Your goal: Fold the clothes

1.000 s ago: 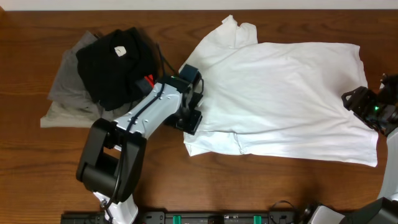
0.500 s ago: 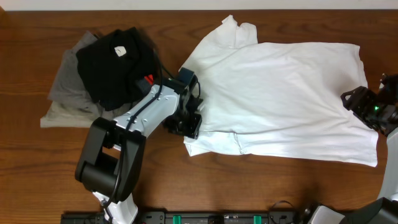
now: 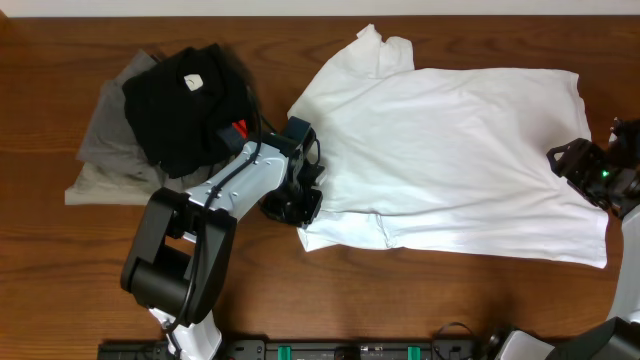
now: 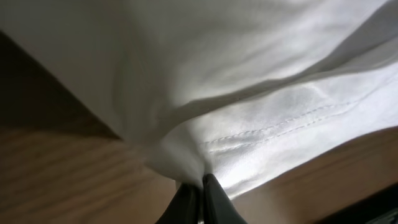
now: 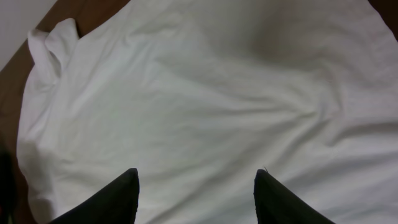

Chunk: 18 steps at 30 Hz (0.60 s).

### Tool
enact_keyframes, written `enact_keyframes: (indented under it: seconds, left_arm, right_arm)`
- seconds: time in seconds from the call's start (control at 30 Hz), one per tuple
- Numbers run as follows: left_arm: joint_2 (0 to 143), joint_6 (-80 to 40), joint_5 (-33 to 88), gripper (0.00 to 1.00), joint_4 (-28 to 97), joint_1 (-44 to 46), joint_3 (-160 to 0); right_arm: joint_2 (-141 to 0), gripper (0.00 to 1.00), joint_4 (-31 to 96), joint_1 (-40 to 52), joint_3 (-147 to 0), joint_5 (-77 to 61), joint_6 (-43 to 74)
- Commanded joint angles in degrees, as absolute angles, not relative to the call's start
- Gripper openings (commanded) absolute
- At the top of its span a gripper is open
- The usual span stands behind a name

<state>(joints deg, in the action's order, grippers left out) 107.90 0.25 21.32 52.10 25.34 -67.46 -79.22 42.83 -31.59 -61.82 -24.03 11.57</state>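
Across the middle and right of the wooden counter (image 3: 60, 260), the white T-shirt (image 3: 450, 150) is lying spread almost flat, with a few soft wrinkles running through it and one bunched flap sticking out at its far left corner. To its left, apart from it, a black garment (image 3: 180, 100) is sitting on top of the grey garments (image 3: 100, 160).

The shirt is looking thin, light and limp. Judging by this, it is going to sag and trail wherever it is lifted from a single spot, and it is likely to slide easily over the smooth wood. The stitched edges and corners are offering the firmest hold, ideally two at once so the cloth is staying taut between them.

At the shirt's left edge, the left fingers (image 3: 300, 208) are clenching a fold of cloth. The wrist view is showing them pressed together (image 4: 211, 199) right at a stitched seam, with fabric bulging up above the pinch. At the right edge, the right fingers (image 3: 562, 158) are hanging spread wide apart (image 5: 118, 196), grasping nothing, with the shirt lying beneath and between them. They are not touching it.
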Motion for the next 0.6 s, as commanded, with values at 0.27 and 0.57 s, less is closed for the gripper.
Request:
enact_keyframes:
  seconds: [0.27,0.57]
  left_arm:
    - [96.1,0.8,19.0,0.06,53.0,25.3,-72.7]
    - [92.6,1.9,15.8,0.06,48.3,25.3,-72.6]
  right_arm:
    - [-78.7,0.58,43.1,-31.9,-62.1,-20.8,12.2]
    - [-79.2,0.59,47.6,-31.9,-62.1,-10.5,15.8]
